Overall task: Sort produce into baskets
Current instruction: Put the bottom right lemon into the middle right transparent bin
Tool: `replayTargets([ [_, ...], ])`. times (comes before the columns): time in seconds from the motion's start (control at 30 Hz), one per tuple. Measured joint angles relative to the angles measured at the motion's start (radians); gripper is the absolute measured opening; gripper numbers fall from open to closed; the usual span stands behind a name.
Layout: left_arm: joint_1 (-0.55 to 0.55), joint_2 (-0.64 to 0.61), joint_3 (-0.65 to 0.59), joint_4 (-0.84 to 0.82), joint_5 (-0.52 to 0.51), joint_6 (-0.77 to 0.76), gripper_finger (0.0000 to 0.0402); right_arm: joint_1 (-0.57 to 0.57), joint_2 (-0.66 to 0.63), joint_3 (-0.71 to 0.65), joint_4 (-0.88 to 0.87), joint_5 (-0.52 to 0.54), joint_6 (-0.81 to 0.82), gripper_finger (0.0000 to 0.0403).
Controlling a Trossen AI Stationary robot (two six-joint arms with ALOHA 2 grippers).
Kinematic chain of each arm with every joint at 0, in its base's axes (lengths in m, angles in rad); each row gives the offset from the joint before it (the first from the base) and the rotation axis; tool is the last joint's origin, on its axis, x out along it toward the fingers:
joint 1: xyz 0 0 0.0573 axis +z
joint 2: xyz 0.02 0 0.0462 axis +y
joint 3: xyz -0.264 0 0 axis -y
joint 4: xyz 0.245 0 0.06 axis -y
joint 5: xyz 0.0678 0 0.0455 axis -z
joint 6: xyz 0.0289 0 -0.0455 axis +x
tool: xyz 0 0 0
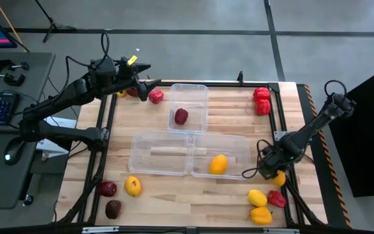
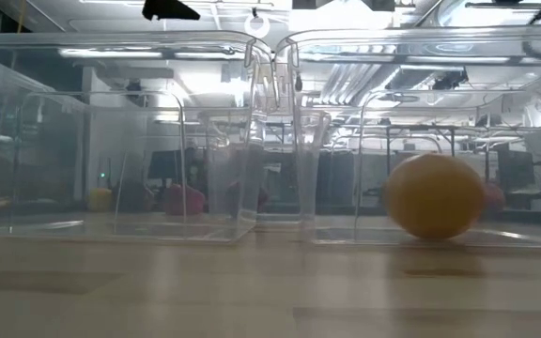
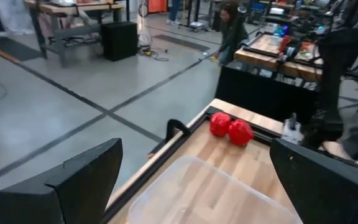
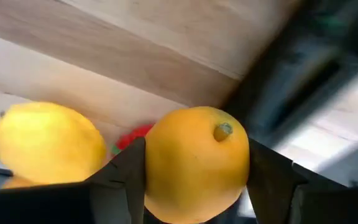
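My right gripper (image 4: 194, 186) is low at the table's (image 1: 239, 110) right edge, just outside the near right basket (image 1: 229, 156). An orange fruit (image 4: 196, 163) sits squarely between my two fingers (image 4: 120, 177), which press against its sides, so I am closed on it. A yellow fruit (image 4: 48, 143) lies just beside it, with a red piece (image 4: 132, 138) behind, partly hidden. My left gripper (image 3: 197, 180) hangs spread wide and empty to the left of the far basket (image 1: 188, 107), which holds a maroon piece (image 1: 181, 116). Another orange piece (image 1: 219, 164) rests in the near right basket. The near left basket (image 1: 160, 153) looks empty, though glare makes that hard to confirm.
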Motion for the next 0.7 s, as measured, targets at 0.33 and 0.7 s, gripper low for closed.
replayTargets([
  [0.33,0.0,0.0,0.0,-0.001,-0.055,0.051,0.0397,-0.015,-0.009,0.402,-0.318,0.461,-0.022,0.0189],
  [0.7,0.0,0.0,0.0,-0.002,-0.002,-0.01,0.0397,-0.127,0.013,0.471,0.177,0.908,-0.476,0.0192],
])
